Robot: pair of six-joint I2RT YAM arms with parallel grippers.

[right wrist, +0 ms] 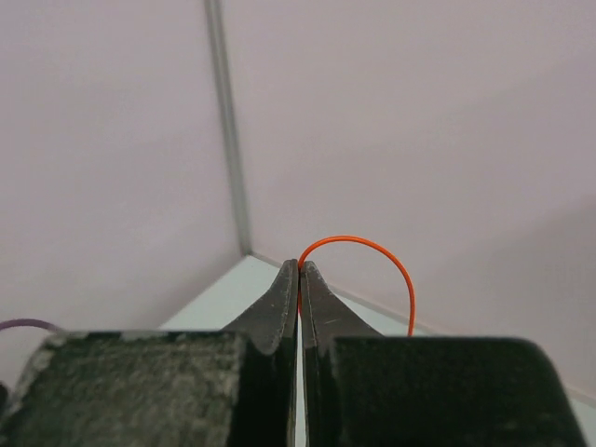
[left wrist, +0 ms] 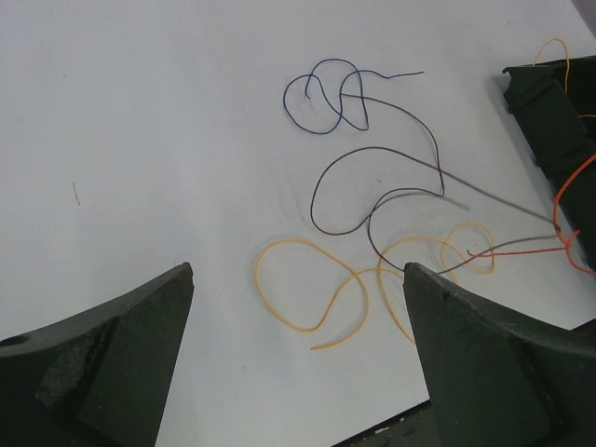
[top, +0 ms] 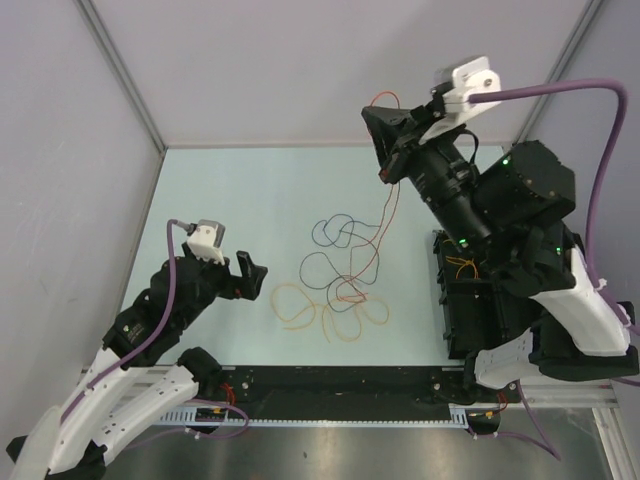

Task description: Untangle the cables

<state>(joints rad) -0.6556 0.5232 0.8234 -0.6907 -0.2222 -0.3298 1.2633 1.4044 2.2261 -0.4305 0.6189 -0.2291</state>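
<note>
The cables lie tangled mid-table: a dark blue cable (top: 335, 232), a black cable (top: 322, 266) and an orange-yellow cable (top: 296, 306) in loops. A red cable (top: 386, 215) rises from the tangle to my right gripper (top: 372, 112), which is shut on it high above the far side of the table. In the right wrist view the fingertips (right wrist: 300, 268) pinch the red cable (right wrist: 372, 244), which arches out to the right. My left gripper (top: 250, 275) is open and empty, just left of the yellow loops. The left wrist view shows blue (left wrist: 321, 93), black (left wrist: 372, 186), yellow (left wrist: 307, 289) and red (left wrist: 521, 251) cables beyond the left gripper (left wrist: 298, 279).
An open black box (top: 465, 300) stands on the table by the right arm's base, with a thin yellow wire (top: 460, 266) in it; it also shows in the left wrist view (left wrist: 549, 112). A black rail (top: 330, 385) runs along the near edge. Pale walls enclose the table.
</note>
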